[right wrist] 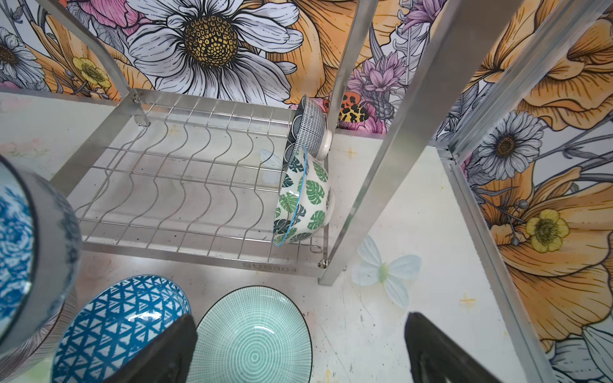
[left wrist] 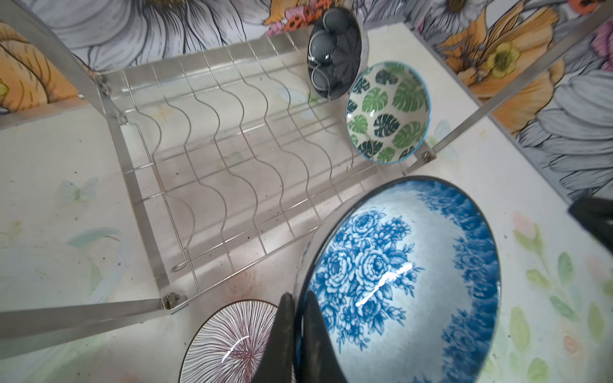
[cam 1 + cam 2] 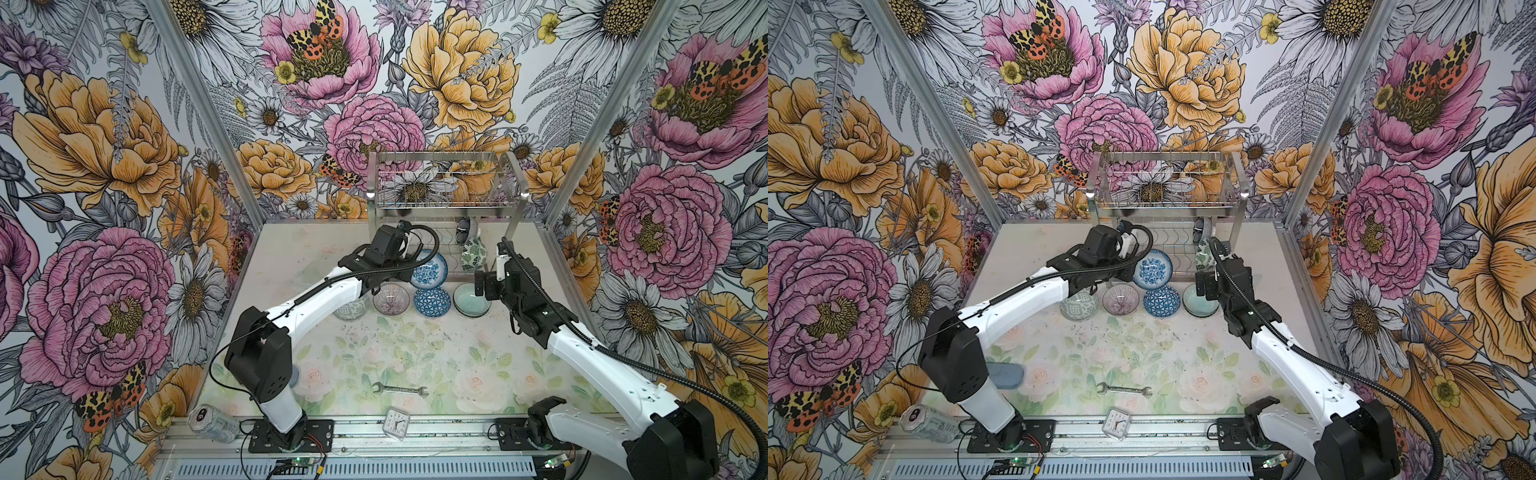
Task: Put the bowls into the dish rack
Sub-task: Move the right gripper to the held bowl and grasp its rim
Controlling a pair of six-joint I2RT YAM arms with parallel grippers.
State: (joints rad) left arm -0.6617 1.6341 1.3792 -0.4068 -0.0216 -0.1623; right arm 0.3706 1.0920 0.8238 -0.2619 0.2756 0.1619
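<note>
Blue floral bowl is tipped up just in front of the dish rack, with the left gripper clenched on its rim.

The leaf bowl and dark grey bowl already stand on edge, side by side, at one end of the wavy lower tier. The striped bowl, triangle-pattern bowl and celadon bowl sit in a row on the surface in front. The right gripper hangs spread wide over the celadon one, holding nothing.
</note>
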